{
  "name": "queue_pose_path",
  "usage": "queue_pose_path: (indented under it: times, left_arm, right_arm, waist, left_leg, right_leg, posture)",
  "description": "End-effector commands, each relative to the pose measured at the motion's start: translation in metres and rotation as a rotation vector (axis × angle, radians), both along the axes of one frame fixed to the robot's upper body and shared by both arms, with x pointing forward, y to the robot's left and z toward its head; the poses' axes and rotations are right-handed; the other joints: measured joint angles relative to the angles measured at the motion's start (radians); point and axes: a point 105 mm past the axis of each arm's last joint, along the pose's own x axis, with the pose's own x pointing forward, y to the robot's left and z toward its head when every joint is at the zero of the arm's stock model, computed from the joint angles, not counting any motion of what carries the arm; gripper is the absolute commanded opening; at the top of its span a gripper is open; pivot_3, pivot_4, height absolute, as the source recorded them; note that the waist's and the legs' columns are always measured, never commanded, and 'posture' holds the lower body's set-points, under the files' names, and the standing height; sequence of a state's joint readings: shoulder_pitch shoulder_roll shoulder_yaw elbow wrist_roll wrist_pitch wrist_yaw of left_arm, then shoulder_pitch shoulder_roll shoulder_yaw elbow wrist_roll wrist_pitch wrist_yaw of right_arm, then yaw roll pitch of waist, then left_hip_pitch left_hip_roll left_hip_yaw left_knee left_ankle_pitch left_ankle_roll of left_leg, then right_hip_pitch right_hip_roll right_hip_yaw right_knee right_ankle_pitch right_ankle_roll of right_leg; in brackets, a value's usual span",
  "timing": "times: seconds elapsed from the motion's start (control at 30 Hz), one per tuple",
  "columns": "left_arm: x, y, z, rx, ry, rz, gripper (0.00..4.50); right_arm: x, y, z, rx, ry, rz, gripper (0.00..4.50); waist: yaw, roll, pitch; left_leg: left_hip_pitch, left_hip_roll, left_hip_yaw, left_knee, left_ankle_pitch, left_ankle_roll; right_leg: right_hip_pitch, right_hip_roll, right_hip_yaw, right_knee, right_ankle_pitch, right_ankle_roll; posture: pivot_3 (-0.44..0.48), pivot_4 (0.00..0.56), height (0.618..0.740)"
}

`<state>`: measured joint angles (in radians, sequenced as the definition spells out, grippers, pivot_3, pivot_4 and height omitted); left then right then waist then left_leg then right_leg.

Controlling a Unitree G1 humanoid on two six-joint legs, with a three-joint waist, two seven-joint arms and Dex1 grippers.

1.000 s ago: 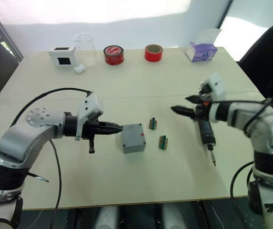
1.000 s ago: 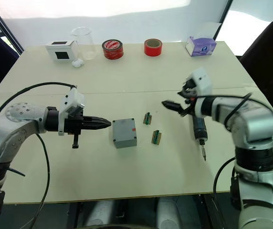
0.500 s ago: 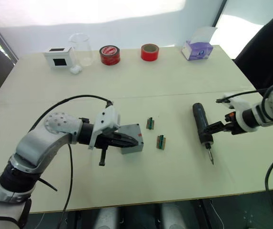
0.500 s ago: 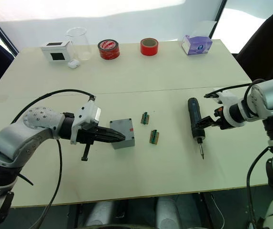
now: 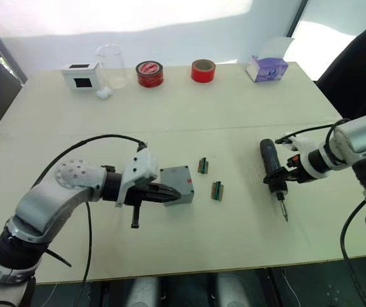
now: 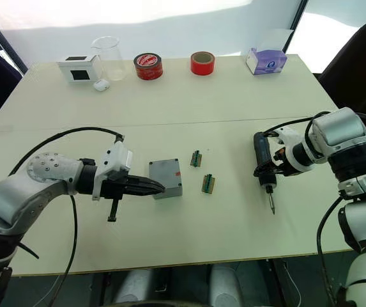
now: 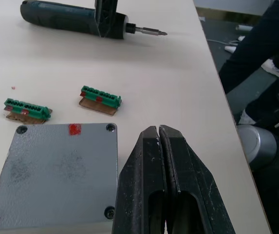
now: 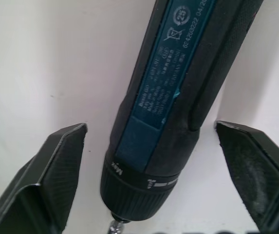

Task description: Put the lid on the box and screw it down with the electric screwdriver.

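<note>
table (image 5: 234, 115): pale beige, seam across | wall (image 5: 170, 48): white, brightly lit | floor: dark

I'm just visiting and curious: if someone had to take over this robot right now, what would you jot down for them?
Left gripper: fingers shut, holding nothing, at the near edge of the box.
Right gripper: fingers open, one on each side of the electric screwdriver, which lies flat on the table, not yet gripped.
The box sits mid-table with its lid already on, screws showing in its corners; how tight they are cannot be told.
Two green connector pieces lie between box and screwdriver.
Left to do: close on the screwdriver, lift it, drive the corner screws.
</note>
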<state>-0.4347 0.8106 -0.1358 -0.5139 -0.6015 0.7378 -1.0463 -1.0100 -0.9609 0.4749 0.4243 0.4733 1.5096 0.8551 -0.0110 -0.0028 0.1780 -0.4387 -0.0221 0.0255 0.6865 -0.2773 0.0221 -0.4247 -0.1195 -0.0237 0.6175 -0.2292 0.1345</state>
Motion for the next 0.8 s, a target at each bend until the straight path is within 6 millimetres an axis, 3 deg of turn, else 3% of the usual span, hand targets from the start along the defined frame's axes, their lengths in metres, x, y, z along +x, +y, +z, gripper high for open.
queue_pose_path:
  times: [0.03,0.1,0.2,0.33,0.4,0.47,0.5,0.57,0.67,0.8]
  left_arm:
    - [-0.001,0.006,0.006,0.004,-0.028,0.015,0.0]
    - [0.0,0.008,0.005,0.008,-0.027,0.021,0.0]
    - [0.001,0.01,0.006,0.008,-0.026,0.023,0.0]
    - [0.003,0.013,0.007,0.011,-0.027,0.027,0.0]
    - [0.01,0.018,0.009,-0.012,-0.02,0.05,0.0]
    - [0.025,0.023,0.009,-0.046,-0.024,0.114,0.0]
    - [0.031,0.025,0.009,-0.062,-0.025,0.142,0.0]
    - [0.04,0.024,0.012,-0.12,-0.019,0.187,0.0]
    - [0.04,0.019,0.011,-0.154,-0.016,0.196,0.0]
    - [0.043,0.019,0.007,-0.167,-0.006,0.222,0.0]
  right_arm:
    - [0.0,0.003,-0.008,-0.011,0.026,0.028,2.66]
    - [0.001,0.003,-0.009,-0.018,0.026,0.028,1.94]
    - [0.004,0.001,-0.008,-0.02,0.009,0.016,1.85]
    - [0.019,-0.001,0.01,-0.014,-0.105,0.01,1.85]
    - [0.044,0.016,0.047,0.07,-0.327,0.061,1.85]
    - [0.062,0.059,0.126,0.305,-0.81,0.219,1.85]
    - [0.059,0.067,0.151,0.385,-0.97,0.24,1.85]
    - [0.04,0.085,0.178,0.579,-1.193,0.239,1.85]
    - [0.013,0.111,0.171,0.733,-1.318,0.22,1.85]
    - [-0.011,0.141,0.157,0.815,-1.326,0.262,1.85]
  waist:
    - [-0.001,0.0,0.0]
    - [-0.002,0.0,0.0]
    - [-0.001,-0.001,-0.001]
    - [-0.003,-0.003,-0.002]
    - [-0.007,-0.003,-0.002]
    - [-0.01,0.0,0.0]
    - [-0.011,0.002,0.001]
    - [-0.006,0.003,0.002]
    - [0.008,-0.001,-0.001]
    - [0.025,-0.002,-0.002]
  left_leg:
    - [0.0,0.0,0.0,0.0,0.0,0.0]
    - [0.0,0.0,0.0,0.0,0.001,-0.001]
    - [0.0,0.0,0.0,0.0,0.002,-0.003]
    - [0.001,0.0,0.0,0.0,0.002,-0.003]
    - [0.001,0.0,0.001,0.0,0.002,-0.003]
    - [0.001,0.0,0.002,0.0,0.002,-0.003]
    - [0.001,0.0,0.003,-0.001,0.003,-0.005]
    - [0.0,0.001,0.004,-0.004,0.004,-0.007]
    - [-0.003,0.003,-0.001,-0.004,0.004,-0.007]
    - [-0.003,-0.001,-0.001,-0.001,0.003,-0.006]
  right_leg:
    - [0.0,0.0,0.0,0.0,0.0,0.0]
    - [0.0,0.0,0.0,0.0,0.0,0.0]
    - [0.0,0.0,0.0,0.0,0.0,0.0]
    - [0.0,0.0,0.0,0.0,0.0,0.0]
    - [0.0,0.0,0.0,0.0,0.0,0.0]
    - [-0.001,0.0,0.001,0.001,0.0,0.0]
    - [-0.004,0.001,0.003,0.001,0.0,0.0]
    - [-0.006,0.001,0.005,0.005,0.0,0.0]
    - [-0.008,0.001,-0.002,0.008,-0.002,-0.001]
    - [-0.003,-0.004,-0.005,0.008,-0.001,-0.002]
  posture:
    - [0.0,0.15,0.74]
    - [0.0,0.15,0.74]
    - [0.0,0.15,0.74]
    - [0.0,0.15,0.74]
    - [0.0,0.15,0.74]
    - [0.0,0.15,0.74]
    - [0.0,0.15,0.74]
    - [0.0,0.15,0.74]
    - [0.0,0.15,0.74]
    - [0.0,0.15,0.74]
